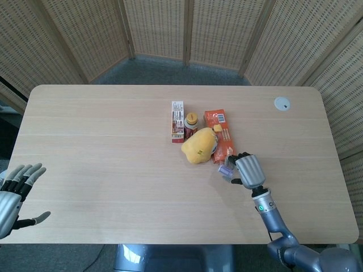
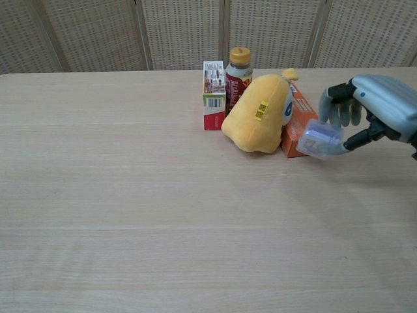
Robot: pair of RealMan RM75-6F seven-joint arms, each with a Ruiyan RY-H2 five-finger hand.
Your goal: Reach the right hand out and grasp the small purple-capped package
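Observation:
The small purple-capped package (image 2: 318, 138) (image 1: 226, 169) hangs clear of the table, tilted, held between the thumb and fingers of my right hand (image 2: 374, 114) (image 1: 247, 171). It sits just in front of the orange box (image 2: 296, 127) (image 1: 220, 134). My left hand (image 1: 16, 195) hovers at the table's near left edge, fingers spread and empty; the chest view does not show it.
A yellow plush toy (image 2: 260, 120) leans against the orange box. Behind it stand a brown bottle with an orange cap (image 2: 238, 68) and a red-and-white carton (image 2: 213, 94). A white round disc (image 1: 282, 103) lies at the far right of the wooden table (image 1: 102, 147).

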